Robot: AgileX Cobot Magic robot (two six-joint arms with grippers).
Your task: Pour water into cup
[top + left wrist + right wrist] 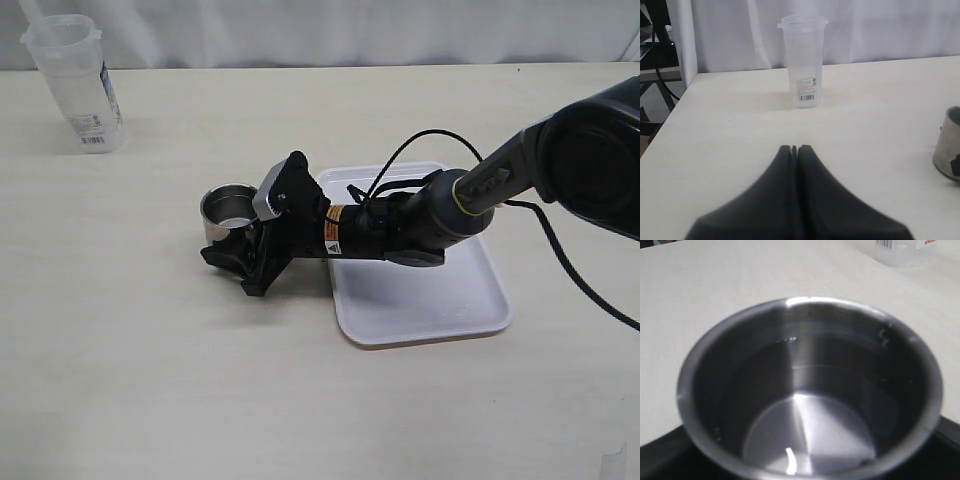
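Observation:
The steel cup (228, 210) stands upright on the table just left of the white tray (455, 310). It fills the right wrist view (810, 330), and clear water (840, 385) shows inside it as a faint line and glints. My right gripper (235, 252) reaches in from the right with its black fingers (660, 460) against both sides of the cup near its base. My left gripper (794, 149) is shut and empty, well above the table; it is out of the exterior view. The cup's edge shows in the left wrist view (946, 145).
A tall translucent plastic container (75, 85) with a blue label stands at the far left back of the table, also in the left wrist view (802, 62). The right arm and its cable (560, 250) lie over the tray. A white curtain hangs behind.

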